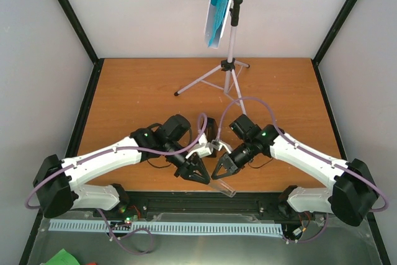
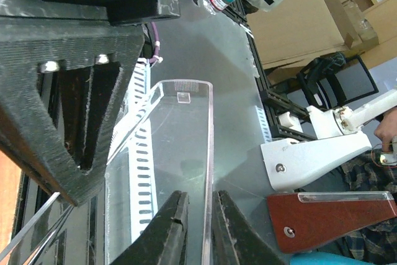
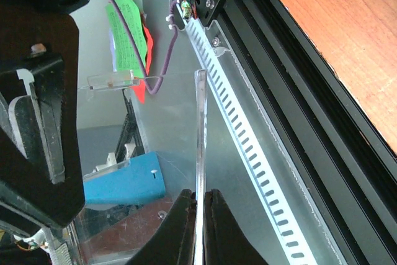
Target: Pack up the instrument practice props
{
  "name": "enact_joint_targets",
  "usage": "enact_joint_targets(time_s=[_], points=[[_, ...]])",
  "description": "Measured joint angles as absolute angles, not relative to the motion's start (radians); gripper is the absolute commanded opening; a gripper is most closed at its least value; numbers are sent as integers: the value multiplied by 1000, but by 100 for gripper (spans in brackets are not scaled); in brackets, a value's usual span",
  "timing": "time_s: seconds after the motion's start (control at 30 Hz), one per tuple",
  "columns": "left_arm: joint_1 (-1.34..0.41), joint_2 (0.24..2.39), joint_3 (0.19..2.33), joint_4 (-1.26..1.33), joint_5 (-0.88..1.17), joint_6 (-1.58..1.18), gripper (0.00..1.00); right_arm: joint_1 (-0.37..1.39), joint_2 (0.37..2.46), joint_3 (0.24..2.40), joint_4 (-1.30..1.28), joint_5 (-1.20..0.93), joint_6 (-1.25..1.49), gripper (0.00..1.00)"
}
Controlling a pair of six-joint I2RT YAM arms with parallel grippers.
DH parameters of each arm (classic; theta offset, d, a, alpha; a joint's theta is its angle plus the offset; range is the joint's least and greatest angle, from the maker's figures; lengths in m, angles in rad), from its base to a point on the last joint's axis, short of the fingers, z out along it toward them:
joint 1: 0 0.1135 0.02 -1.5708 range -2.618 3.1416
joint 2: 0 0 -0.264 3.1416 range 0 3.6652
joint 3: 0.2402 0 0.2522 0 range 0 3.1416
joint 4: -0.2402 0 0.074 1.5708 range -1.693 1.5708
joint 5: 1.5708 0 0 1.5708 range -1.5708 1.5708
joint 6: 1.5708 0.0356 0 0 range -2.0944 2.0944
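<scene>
Of the instrument practice props, a grey tripod music stand (image 1: 231,60) stands upright at the back of the table. Cyan sheet-music pages (image 1: 218,4) lean on its tray. Both grippers meet at the table's front edge around a clear plastic box (image 1: 223,188). My left gripper (image 2: 200,195) straddles one clear wall (image 2: 209,153). Its right finger touches the wall and a narrow gap remains at the left finger. My right gripper (image 3: 200,194) is shut on another thin clear wall (image 3: 200,128), both fingers pressed against it. In the top view the left gripper (image 1: 200,175) and right gripper (image 1: 220,170) nearly touch.
The stand's legs (image 1: 198,85) spread across the back middle of the orange table (image 1: 124,103). A black rail and a white slotted cable duct (image 1: 161,226) run below the front edge. Green and red paper (image 3: 127,29) lies beneath. Black frame posts rise at both back corners.
</scene>
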State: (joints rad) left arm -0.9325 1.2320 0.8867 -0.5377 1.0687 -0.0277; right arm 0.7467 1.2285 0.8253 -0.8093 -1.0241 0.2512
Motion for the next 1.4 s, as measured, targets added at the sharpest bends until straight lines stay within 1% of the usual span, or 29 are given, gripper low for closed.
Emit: enact_joint_targets(time_s=[0.17,0.37,0.43,0.63,0.67,0.7,0.8,0.87,0.9,0.97,1.1,1.3,1.4], points=[[-946,1242,888,-540,1075,-23,6,748,1250,839,-841,-1023,228,3],[-950,1243,888,-541,1085,-17,4,749,1260,851,-849,-1022,205,3],[-950,1243,888,-541,1089,-17,1,749,1260,853,-851,-1022,202,3],[-951,1245,888,-541,1099,-16,0,749,1260,858,-862,-1022,198,3],[-951,1246,888,-540,1102,-16,0,749,1260,859,-865,-1021,198,6],[-951,1249,888,-540,1105,-16,0,749,1260,860,-868,-1019,197,14],[-953,1251,888,-540,1106,-17,0,749,1262,871,-882,-1005,189,45],[-958,1251,888,-534,1106,-28,0,748,1259,881,-882,-994,184,67],[-960,1250,886,-522,1106,-41,0,747,1255,884,-878,-983,182,76],[-961,1242,866,-460,1107,-85,0,741,1232,883,-869,-964,187,86],[-962,1185,765,-278,1090,-225,0,682,1129,866,-821,-918,220,100],[-963,1077,594,89,942,-509,0,565,883,796,-642,-790,344,100],[-963,1053,545,293,822,-650,0,537,748,749,-516,-654,445,100]])
